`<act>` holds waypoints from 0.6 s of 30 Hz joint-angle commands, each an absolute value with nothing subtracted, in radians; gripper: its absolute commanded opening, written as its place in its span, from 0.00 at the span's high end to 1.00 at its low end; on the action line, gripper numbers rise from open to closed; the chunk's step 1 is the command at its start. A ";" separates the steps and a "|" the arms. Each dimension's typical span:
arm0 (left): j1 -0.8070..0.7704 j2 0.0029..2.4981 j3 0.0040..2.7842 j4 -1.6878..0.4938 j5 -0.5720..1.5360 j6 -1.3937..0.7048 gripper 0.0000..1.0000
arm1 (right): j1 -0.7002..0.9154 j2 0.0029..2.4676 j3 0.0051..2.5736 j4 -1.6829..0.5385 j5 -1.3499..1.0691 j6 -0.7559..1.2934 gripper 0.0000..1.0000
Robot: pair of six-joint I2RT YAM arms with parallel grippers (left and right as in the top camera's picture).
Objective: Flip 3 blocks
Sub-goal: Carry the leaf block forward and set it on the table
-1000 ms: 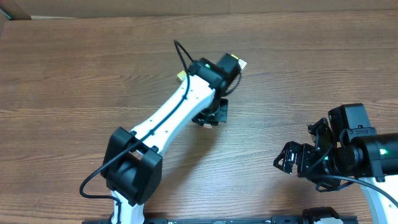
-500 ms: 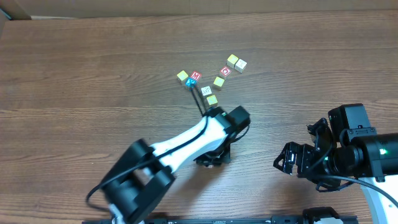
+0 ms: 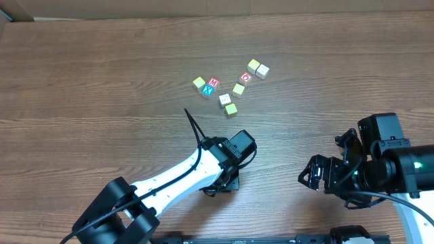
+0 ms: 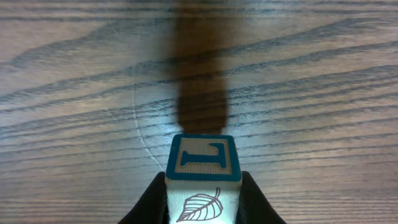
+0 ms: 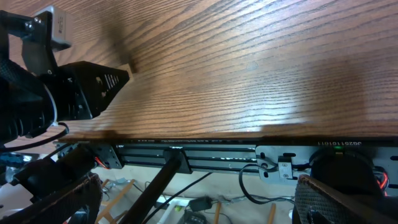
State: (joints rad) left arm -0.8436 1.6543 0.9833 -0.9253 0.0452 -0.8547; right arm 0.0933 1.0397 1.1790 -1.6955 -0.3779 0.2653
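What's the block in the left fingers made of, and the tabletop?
Block: looks like pale, unvarnished wood with a matte finish. The blue printed border, letter and leaf outline sit on bare cream faces. Table: brown with dark running grain and a soft glare patch, so wood or wood-look laminate with a satin finish; cannot tell which.

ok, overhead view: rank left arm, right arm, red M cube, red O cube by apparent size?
left arm
right arm, partly out of frame
red M cube and red O cube: look alike, no ranking
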 commanded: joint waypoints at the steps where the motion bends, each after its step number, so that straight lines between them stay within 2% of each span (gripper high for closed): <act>1: -0.833 1.655 0.968 -0.904 0.068 -0.870 0.80 | 0.098 1.031 1.199 -1.694 -0.382 0.258 0.00; 7: -0.833 1.655 0.968 -0.874 0.072 -0.857 0.63 | 0.098 1.031 1.199 -1.693 -0.382 0.258 0.00; 13: -0.828 1.655 0.968 -0.873 0.071 -0.842 0.61 | 0.098 1.031 1.199 -1.694 -0.382 0.258 0.00; 18: -0.809 1.637 1.001 -0.869 0.049 -0.800 0.67 | 0.098 1.031 1.199 -1.693 -0.382 0.258 0.00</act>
State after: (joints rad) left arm -0.8272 1.6539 0.9756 -0.8654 0.0666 -0.8463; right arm 0.0933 1.0397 1.1790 -1.6951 -0.3779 0.2646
